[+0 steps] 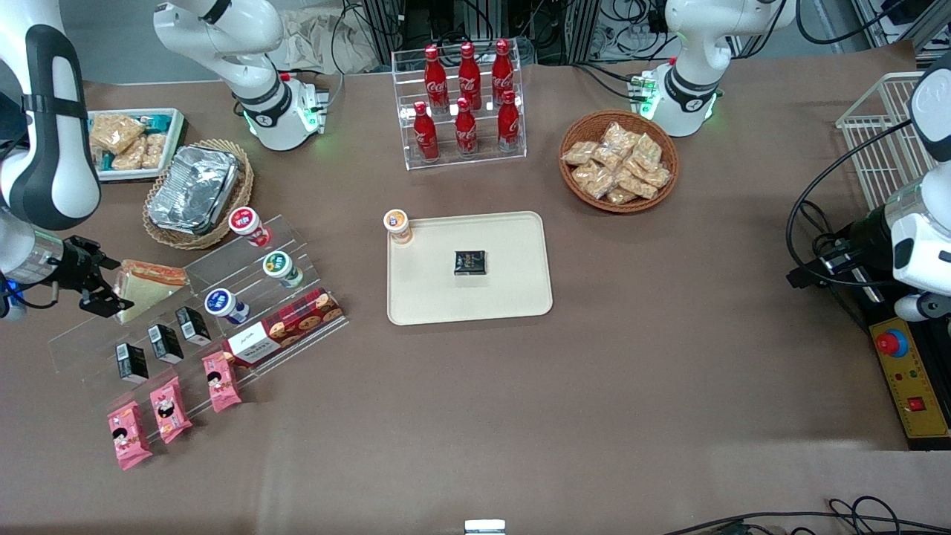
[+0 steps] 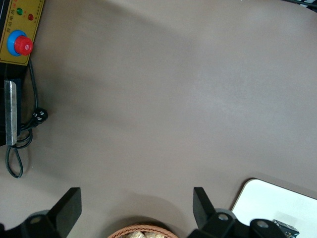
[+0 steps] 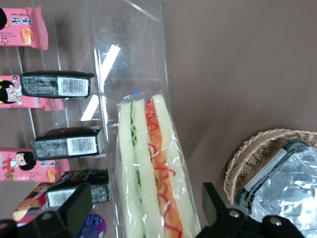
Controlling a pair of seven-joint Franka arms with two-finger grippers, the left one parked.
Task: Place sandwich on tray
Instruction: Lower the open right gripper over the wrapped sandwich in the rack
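The sandwich (image 1: 148, 286), a triangular wedge in clear wrap with an orange-red and green filling edge, rests on the top step of a clear acrylic shelf toward the working arm's end of the table. My gripper (image 1: 104, 293) is at the sandwich's end and open. In the right wrist view the gripper (image 3: 146, 198) has one finger on either side of the sandwich (image 3: 151, 168), with a small gap on each side. The cream-beige tray (image 1: 513, 290) lies at mid-table with a small black box (image 1: 469, 262) on it. A corner of the tray shows in the left wrist view (image 2: 267, 198).
An orange-lidded cup (image 1: 397, 225) stands at the tray's corner. The acrylic shelf (image 1: 245, 260) holds lidded cups, black cartons (image 3: 67, 144), a biscuit box and pink snacks (image 1: 167, 409). A wicker basket with a foil container (image 1: 193, 189) stands close by. A cola rack (image 1: 464, 104) and a snack basket (image 1: 618, 160) stand farther back.
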